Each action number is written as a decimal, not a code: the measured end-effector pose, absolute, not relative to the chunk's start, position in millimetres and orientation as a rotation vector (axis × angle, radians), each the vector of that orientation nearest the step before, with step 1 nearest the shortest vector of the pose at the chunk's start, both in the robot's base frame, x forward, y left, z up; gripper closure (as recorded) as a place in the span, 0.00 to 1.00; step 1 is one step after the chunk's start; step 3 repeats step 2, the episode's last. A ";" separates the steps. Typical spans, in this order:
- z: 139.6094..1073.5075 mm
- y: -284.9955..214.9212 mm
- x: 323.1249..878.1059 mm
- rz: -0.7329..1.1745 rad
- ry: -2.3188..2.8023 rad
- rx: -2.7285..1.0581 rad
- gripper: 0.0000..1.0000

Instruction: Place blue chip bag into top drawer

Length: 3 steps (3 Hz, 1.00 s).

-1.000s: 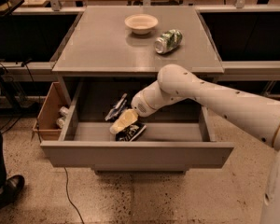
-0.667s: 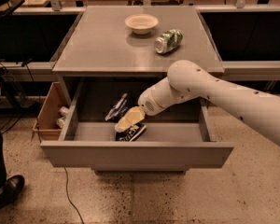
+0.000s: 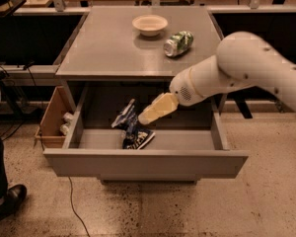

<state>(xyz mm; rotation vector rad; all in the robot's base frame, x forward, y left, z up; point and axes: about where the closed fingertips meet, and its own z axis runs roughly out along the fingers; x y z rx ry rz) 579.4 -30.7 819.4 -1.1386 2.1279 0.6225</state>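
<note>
The blue chip bag (image 3: 133,132) lies crumpled on the floor of the open top drawer (image 3: 145,164), left of centre. The drawer is pulled well out from under the grey table (image 3: 103,48). My gripper (image 3: 144,116) hangs over the drawer's middle, just above and to the right of the bag, its tip pointing down-left at the bag's upper edge. Whether it touches the bag I cannot tell. My white arm (image 3: 237,65) comes in from the right, across the table's front right corner.
A white bowl (image 3: 149,24) and a crushed green can (image 3: 178,43) sit on the table top. A small brown wooden box (image 3: 52,117) holding cans stands left of the drawer. A person's shoe (image 3: 10,196) and a cable (image 3: 71,201) are on the floor at the left.
My gripper has pulled up and to the right, away from the bag. The bag stays lying in the drawer.
</note>
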 end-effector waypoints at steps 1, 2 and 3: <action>881.0 -51.3 575.4 0.555 2.065 -1.128 0.00; 886.1 -51.5 575.9 0.551 2.058 -1.128 0.00; 886.1 -51.5 575.9 0.551 2.058 -1.128 0.00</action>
